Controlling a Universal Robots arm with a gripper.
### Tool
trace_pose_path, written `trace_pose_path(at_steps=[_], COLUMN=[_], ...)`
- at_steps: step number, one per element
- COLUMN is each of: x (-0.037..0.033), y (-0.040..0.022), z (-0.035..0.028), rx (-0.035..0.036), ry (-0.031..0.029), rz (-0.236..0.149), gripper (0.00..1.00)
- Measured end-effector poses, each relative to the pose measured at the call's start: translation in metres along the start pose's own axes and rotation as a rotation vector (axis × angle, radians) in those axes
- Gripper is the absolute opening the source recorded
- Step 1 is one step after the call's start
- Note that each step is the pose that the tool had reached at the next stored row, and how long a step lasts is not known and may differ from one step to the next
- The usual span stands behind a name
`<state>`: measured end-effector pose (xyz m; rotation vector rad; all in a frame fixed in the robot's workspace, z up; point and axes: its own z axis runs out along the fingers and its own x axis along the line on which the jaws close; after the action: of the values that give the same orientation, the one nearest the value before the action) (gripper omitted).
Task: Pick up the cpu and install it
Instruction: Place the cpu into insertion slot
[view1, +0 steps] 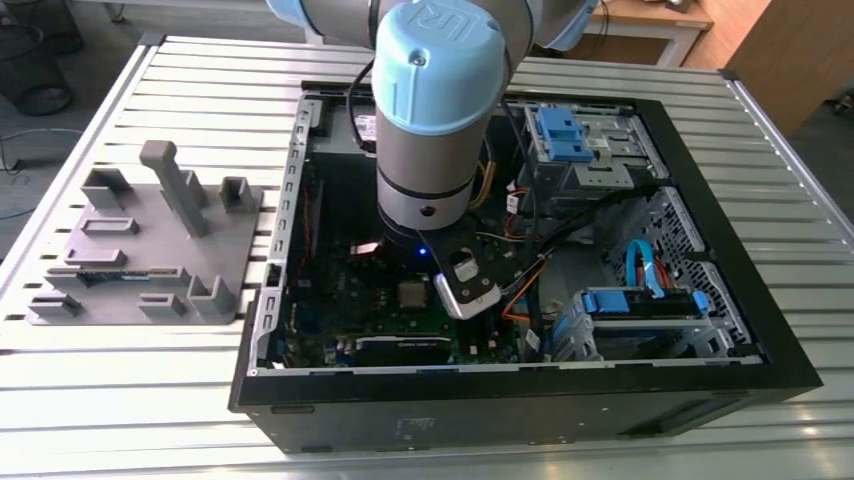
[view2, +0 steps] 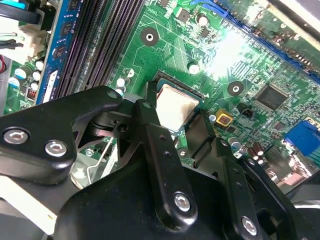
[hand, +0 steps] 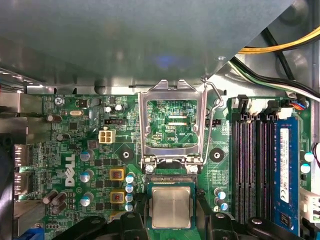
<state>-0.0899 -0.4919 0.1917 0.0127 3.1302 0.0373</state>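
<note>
The cpu (hand: 171, 206) is a small square chip with a silvery top. It lies flat in the socket of the green motherboard (hand: 90, 150), and it also appears in the second wrist view (view2: 176, 106) and in the exterior view (view1: 412, 293). My gripper (hand: 172, 220) is closed on it, with one black finger (view2: 150, 117) on each side of the chip, touching its edges. The socket's metal retention frame (hand: 172, 125) stands flipped open behind the chip.
The open black computer case (view1: 534, 400) lies on a slatted metal table (view1: 134, 400). Memory slots (hand: 255, 165) run beside the socket, and cables (hand: 280, 47) and blue drive bays (view1: 574, 135) crowd the case's other side. A grey parts fixture (view1: 147, 250) sits at the exterior view's left.
</note>
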Motion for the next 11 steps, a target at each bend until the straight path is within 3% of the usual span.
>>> trace_pose_path(at_steps=[11], x=[-0.0004], y=[0.0], z=[0.0031], rx=[0.0001], ry=[0.0001], rz=[0.0], gripper=[0.47])
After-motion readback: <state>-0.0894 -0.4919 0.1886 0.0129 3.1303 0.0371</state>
